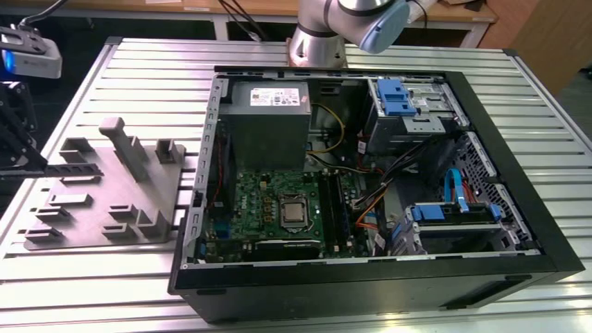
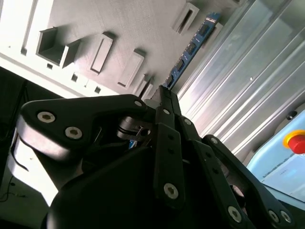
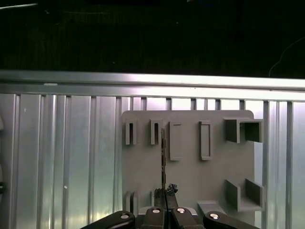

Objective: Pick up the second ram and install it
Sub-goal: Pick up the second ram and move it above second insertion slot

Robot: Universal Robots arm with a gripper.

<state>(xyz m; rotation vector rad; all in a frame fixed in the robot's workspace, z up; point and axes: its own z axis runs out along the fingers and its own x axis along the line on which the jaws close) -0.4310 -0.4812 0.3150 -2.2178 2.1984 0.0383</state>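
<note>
— What carries it all?
— A tabletop point(image 1: 138, 76) of pale metal slats with grooves between them.
— And what lies directly on it?
— Toward the exterior view's left, a grey holder tray point(image 1: 93, 191) lies flat, with raised blocks and slots on its upper face. Both wrist views show it resting on the same ribbed slats.
— Beside it?
— An open black computer case point(image 1: 370, 277) lies on its side just beside the tray, toward the exterior view's right, with its innards facing up.
— Anything else?
— The arm's grey base point(image 1: 315, 45) stands at the far edge, behind the case.
</note>
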